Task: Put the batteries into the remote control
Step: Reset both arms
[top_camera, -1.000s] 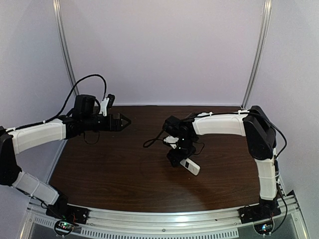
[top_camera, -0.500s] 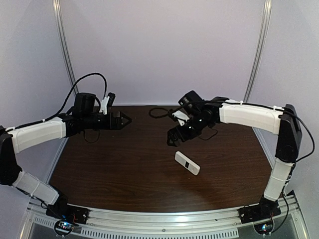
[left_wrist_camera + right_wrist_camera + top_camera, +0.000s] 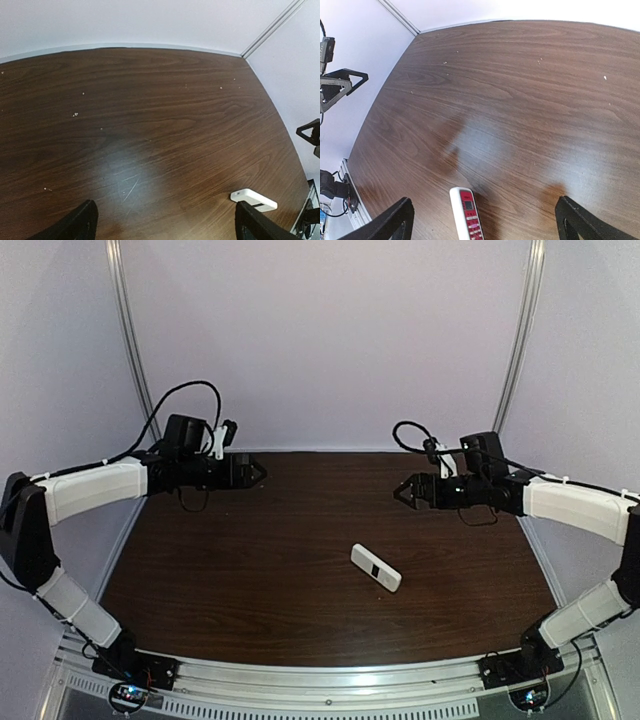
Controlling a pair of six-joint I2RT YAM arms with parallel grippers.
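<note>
Remote control [image 3: 376,567] lies alone near the centre of the desk [image 3: 250,570] after the right arm [image 3: 570,505] pulls away.
Right arm now extends along the right edge, left arm [image 3: 95,490] by the far left corner; both jaws spread, empty.

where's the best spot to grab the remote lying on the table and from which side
Pinch the remote control across its two long edges near mid-length, coming straight down. It lies flat, button face up, so only those thin sides are exposed as opposed faces.

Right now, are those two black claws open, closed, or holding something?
Left gripper: open, holding nothing.
Right gripper: open, empty, clear of the flat white rectangular remote control.
</note>
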